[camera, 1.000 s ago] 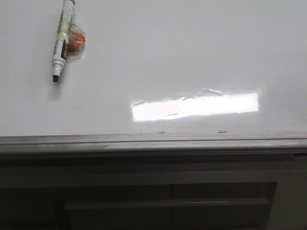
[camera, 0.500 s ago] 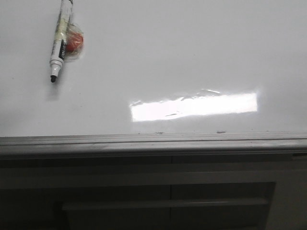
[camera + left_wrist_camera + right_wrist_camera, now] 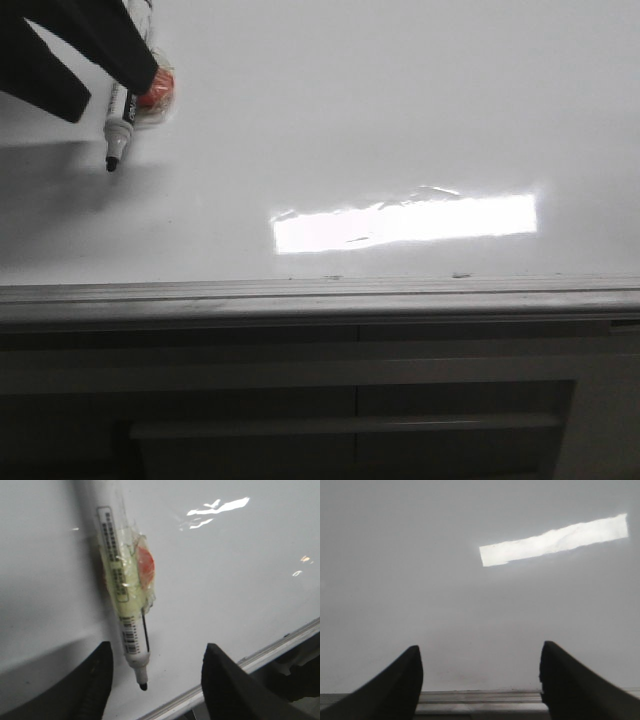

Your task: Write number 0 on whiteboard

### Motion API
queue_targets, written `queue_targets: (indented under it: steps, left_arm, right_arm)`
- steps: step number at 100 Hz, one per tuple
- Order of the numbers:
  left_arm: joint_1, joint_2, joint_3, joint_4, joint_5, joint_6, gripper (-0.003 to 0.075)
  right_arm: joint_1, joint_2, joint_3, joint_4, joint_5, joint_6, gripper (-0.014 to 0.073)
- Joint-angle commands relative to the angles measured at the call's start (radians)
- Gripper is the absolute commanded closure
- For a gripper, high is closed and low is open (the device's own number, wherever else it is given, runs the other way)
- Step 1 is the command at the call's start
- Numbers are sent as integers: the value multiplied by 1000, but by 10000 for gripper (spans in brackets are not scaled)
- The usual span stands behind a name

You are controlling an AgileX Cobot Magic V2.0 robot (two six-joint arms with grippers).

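Left gripper [image 3: 155,680]: jaws spread wide, holding nothing.
Marker [image 3: 122,605]: uncapped, lying between the fingers, tip nearest them, red tape-wrapped lump alongside.
Whiteboard [image 3: 400,100]: beneath both grippers; no 0 visible.
Right gripper [image 3: 480,680]: open, over bare board.

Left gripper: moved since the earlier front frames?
Yes. The left gripper has come into the front view from the upper left, now over the marker, which has held its distance from the glare patch.
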Motion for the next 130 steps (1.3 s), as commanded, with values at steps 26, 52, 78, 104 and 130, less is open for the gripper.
queue_targets:
  steps: [26,52,78,104,130]
  left_arm:
    - [-10,68,-31,0,-60,-10,533]
    - [-10,66,-31,40,-67,-2,740]
    - [-225,-32,-41,43,-2,299,740]
    - [-544,-95,-41,304,87,398,740]
    - [-718,-99,-41,510,98,398,740]
  right_arm:
    - [-4,18,-24,-2,-71,-11,160]
    - [4,18,-24,30,-42,-11,162]
    - [166,36,-56,494,200,-718,210]
    - [241,230,-265,576,304,-880,209]
    - [457,426,-432,581,354,-956,207]
